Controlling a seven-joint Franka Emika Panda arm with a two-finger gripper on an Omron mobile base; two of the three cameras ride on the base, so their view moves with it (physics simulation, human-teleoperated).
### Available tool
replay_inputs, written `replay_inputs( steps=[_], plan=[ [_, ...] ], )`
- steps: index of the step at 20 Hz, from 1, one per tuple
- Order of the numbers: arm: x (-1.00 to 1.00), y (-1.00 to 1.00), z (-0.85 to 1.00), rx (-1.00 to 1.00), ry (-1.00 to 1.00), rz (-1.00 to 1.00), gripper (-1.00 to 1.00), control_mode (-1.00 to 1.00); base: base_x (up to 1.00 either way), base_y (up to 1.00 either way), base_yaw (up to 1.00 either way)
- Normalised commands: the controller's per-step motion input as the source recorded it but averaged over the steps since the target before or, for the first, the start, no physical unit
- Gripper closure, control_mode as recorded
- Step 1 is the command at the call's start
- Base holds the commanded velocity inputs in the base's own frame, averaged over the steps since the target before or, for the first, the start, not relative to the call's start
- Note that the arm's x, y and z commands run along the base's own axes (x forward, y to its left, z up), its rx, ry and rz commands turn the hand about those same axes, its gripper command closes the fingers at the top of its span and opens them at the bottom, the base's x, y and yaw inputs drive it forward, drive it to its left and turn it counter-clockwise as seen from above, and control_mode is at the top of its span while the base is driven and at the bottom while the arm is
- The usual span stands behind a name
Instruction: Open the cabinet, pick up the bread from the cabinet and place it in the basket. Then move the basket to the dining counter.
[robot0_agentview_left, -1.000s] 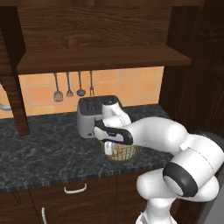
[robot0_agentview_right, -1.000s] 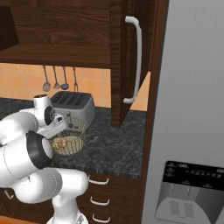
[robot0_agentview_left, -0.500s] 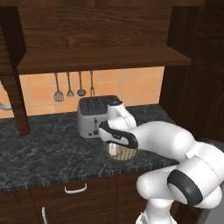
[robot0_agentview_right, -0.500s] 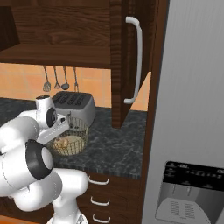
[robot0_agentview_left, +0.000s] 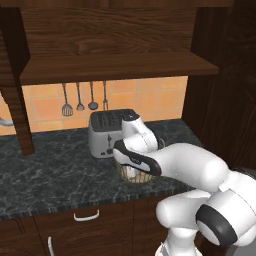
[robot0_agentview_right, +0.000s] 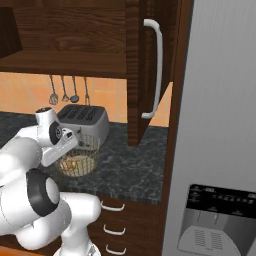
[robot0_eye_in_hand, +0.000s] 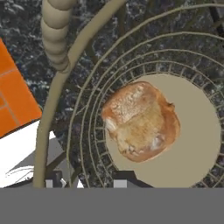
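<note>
The jaws straddle the rim of the basket, one dark tip outside the wire wall and one inside, but so little of either tip shows that I cannot tell whether they have closed on the rim or only stand around it. Just beyond the inner tip, the bread lies on the basket's pale base, a little off its centre, so the placing step looks done. The step in hand appears to be taking hold of the basket for the carry.

From the base views, the basket sits on the black speckled worktop near its front edge, just in front of the silver toaster, with the arm bent down over it. The cabinet door stands open above.

The next move calls for a firm pinch on the rim, then a level lift clear of the toaster before the trip to the dining counter, keeping the basket from tipping and spilling the bread.
</note>
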Motion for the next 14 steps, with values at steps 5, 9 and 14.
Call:
replay_inputs(
  steps=[5, 9, 14],
  plan=[
    [-0.46, -0.24, 0.64, -0.06, -0.04, 0.07, 1.00, -1.00, 0.00, 0.00, 0.00],
    [-0.38, -0.14, 1.00, -0.08, -0.06, 0.09, 1.00, -1.00, 0.00, 0.00, 0.00],
    [-0.44, -0.14, 1.00, -0.04, -0.04, 0.10, 1.00, -1.00, 0.00, 0.00, 0.00]
  ],
)
